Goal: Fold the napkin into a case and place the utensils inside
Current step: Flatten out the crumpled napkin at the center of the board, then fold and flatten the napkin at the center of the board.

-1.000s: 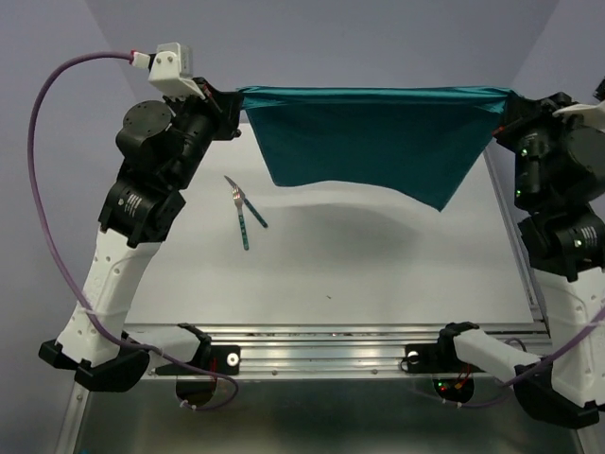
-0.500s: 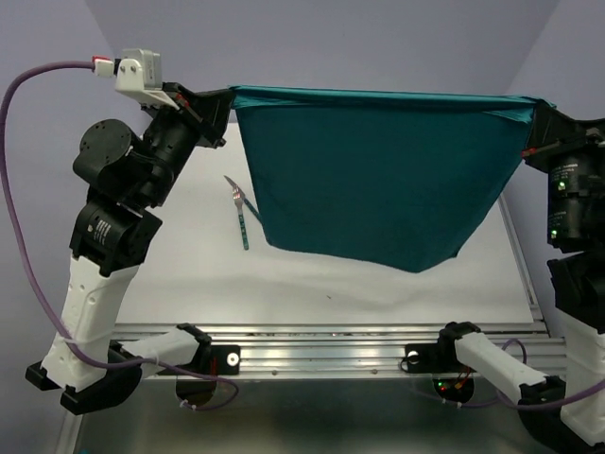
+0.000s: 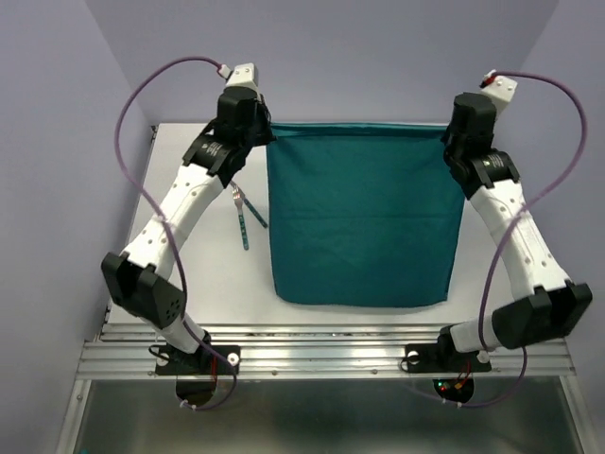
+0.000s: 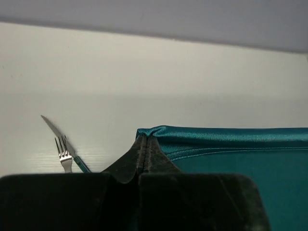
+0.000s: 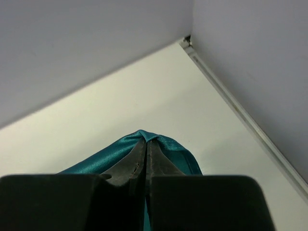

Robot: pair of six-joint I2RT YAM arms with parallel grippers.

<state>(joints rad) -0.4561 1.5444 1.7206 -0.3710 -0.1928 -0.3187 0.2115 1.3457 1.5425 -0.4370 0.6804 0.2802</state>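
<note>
We find the left gripper [image 4: 146, 141] with its jaws pressed together on the far-left corner of the napkin [image 3: 359, 218]. The right gripper [image 5: 146, 144] is pinched the same way on the far-right corner. In both wrist views the cloth bunches into a small peak at the tips.

From above, the wrist housings cover the fingertips, so only the wrist cameras show us the grip. The pinched corners are held well above the surface.

The napkin hangs spread as a square from the grippers. Its far edge runs straight between the two arms, and its near edge is close to the table's near rim.

The utensils [image 3: 245, 227] lie just left of the napkin, apart from it. We make out a fork [image 4: 64, 153] and a knife [image 4: 55, 129] crossing; the gripper body cuts off their teal handles in the left wrist view.

The table is white and matte, with a metal rail [image 3: 331, 339] along its near edge. Pale lilac walls [image 3: 57, 113] close it in on the left, right and far sides.
</note>
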